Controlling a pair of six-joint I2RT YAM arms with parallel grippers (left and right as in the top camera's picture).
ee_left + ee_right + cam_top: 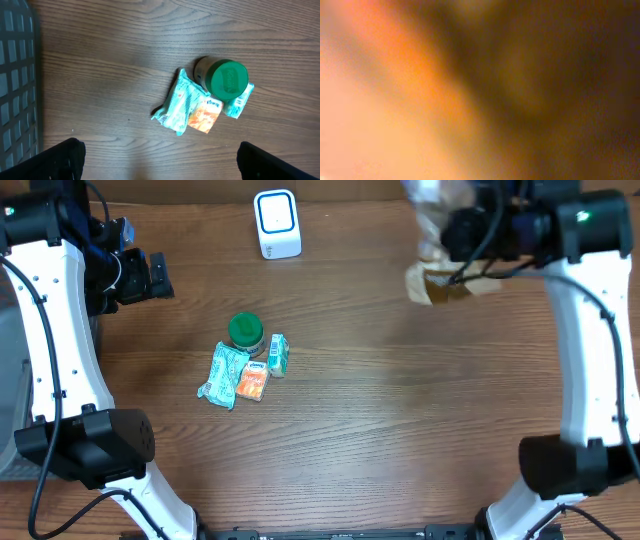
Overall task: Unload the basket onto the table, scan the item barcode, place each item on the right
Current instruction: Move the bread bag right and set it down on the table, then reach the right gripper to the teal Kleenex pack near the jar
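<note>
The surface [380, 410] is dark brown wood grain running side to side. Of the room only a tan strip shows beyond its far edge. At 12 o'clock on the surface stands a white barcode scanner [277, 223] with a blue-rimmed window. Left of centre, four items are bunched together, touching:
- a green-lidded jar [246, 332];
- at its 7 o'clock, a teal packet [223, 374];
- at its 6 o'clock, an orange tissue pack [252, 383];
- at its 4 o'clock, a small teal-and-white carton [278, 353].

In the left wrist view a dark grid panel [17, 85] fills the 9 o'clock edge.

The brown pouch [445, 280] is at about 1 o'clock on the surface, well apart from the scanner and out to its 3 to 4 o'clock. It is blurred and sits right against the right hand [452, 242], at that hand's 6 to 7 o'clock. The right hand is closed and appears to grip the pouch. Its own camera shows only an orange-brown blur, so the exact hold cannot be made out.

The left hand [158, 277] is at 10 o'clock on the surface, its jaws spread wide and holding nothing. In its wrist view the fingertips [65, 160] stand at the two bottom corners, with the bunch of items between and above them.
</note>
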